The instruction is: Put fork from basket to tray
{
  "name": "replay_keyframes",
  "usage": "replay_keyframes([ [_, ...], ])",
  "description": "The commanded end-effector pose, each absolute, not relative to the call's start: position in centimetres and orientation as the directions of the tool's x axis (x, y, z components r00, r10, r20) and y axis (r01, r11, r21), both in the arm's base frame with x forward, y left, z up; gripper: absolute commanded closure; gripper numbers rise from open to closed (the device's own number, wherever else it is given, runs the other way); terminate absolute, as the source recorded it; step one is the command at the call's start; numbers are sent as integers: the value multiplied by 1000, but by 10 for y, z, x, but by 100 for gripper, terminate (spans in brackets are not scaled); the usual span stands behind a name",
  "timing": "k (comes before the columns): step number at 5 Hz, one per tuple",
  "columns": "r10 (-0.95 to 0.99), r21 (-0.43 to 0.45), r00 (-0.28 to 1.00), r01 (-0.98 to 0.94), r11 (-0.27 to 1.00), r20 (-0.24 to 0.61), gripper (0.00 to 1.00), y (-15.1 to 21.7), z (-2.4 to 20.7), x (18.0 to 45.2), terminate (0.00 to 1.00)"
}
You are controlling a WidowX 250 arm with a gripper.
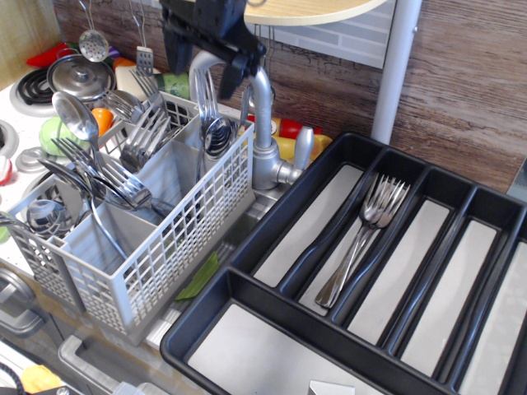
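Your black robot gripper [204,51] hangs at the top of the view, above the far end of the light grey plastic lattice cutlery basket [177,247]. Its two dark fingers [231,72] point downward with a clear gap between them, and nothing is held in that gap.

The slim shiny steel fork [146,132] you would likely take stands in the far-right compartment of the basket, tines up, handle down and leaning slightly. It lies almost directly below the gripper in the view. Its long axis runs close to vertical, so a straight lift should free it.

Round-bowled steel spoons [216,132] stand in the same compartment, beside a curved silver tap [262,123].

The large black plastic cutlery tray [247,284] with pale grey liners sits to the right of the basket. Steel forks [366,234] already lie lengthwise in one of its narrow compartments.
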State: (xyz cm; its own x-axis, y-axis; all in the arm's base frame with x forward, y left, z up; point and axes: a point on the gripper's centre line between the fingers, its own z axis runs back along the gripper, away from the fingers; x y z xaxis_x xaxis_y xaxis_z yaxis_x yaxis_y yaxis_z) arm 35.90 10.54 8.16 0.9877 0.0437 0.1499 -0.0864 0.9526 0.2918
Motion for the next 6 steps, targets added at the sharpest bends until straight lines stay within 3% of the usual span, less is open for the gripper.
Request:
replay_keyframes([
  [1, 30, 259, 977, -85, 962, 209, 0, 129, 96, 379, 0],
  [3, 136, 102, 969, -160, 982, 206, 0, 116, 81, 375, 0],
  [4, 220, 18, 958, -227, 974, 182, 100, 109, 82, 373, 0],
  [6, 254, 10, 953, -259, 966, 165, 100, 105, 90, 367, 0],
])
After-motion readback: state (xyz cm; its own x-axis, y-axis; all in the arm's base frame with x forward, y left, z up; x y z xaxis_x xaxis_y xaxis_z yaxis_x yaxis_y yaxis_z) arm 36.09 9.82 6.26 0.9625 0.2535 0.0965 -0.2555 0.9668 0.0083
